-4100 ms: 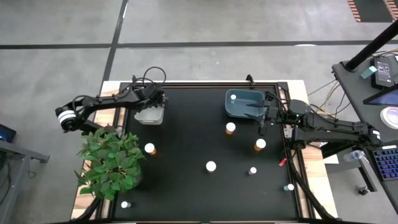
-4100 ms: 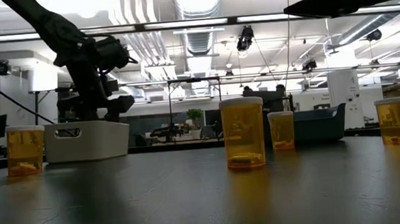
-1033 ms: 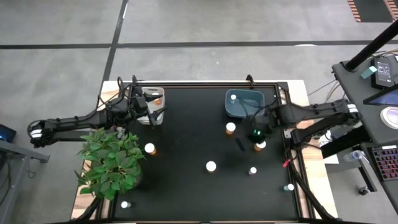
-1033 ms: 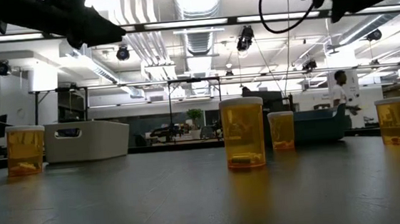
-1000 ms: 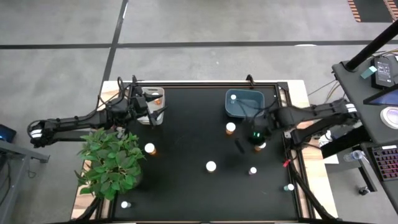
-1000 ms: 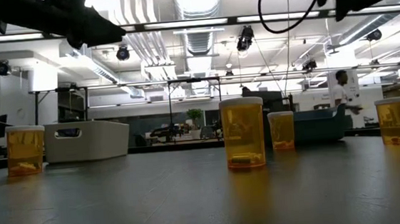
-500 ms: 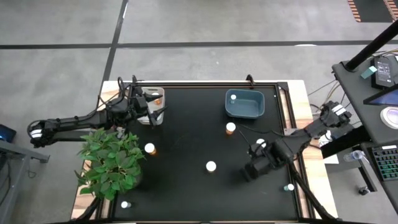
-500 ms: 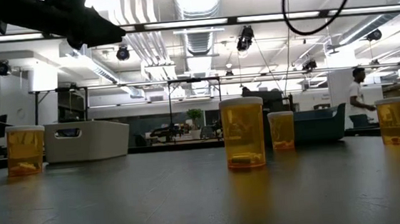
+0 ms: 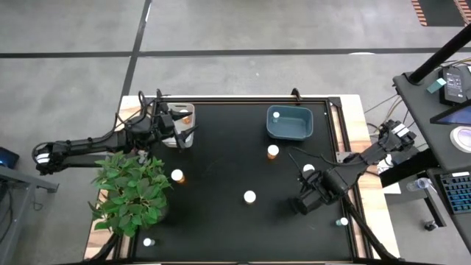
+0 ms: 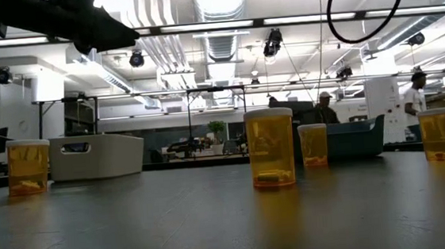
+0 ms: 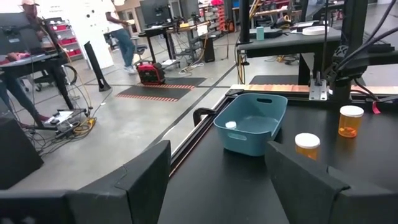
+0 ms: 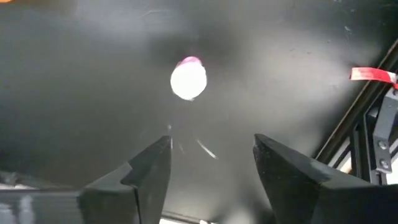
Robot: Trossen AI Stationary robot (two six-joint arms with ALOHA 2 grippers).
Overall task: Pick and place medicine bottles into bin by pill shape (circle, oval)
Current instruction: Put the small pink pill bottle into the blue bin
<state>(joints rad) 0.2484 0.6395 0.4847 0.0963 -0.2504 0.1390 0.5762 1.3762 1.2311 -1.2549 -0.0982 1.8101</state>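
Your right gripper (image 9: 302, 205) hangs over the table's right-front area w/ fingers (image 12: 149, 168) spread apart, nothing between them; a small white-capped bottle (image 12: 188, 79) sits on the mat directly below, not touched. Your left gripper (image 9: 185, 137) waits by the white bin (image 9: 182, 115) at rear left, also open & empty. Blue bin (image 9: 290, 123) at rear right has one bottle in it. Other medicine bottles (image 9: 249, 196) stand scattered on the black mat, near the plant (image 9: 131, 191) too.
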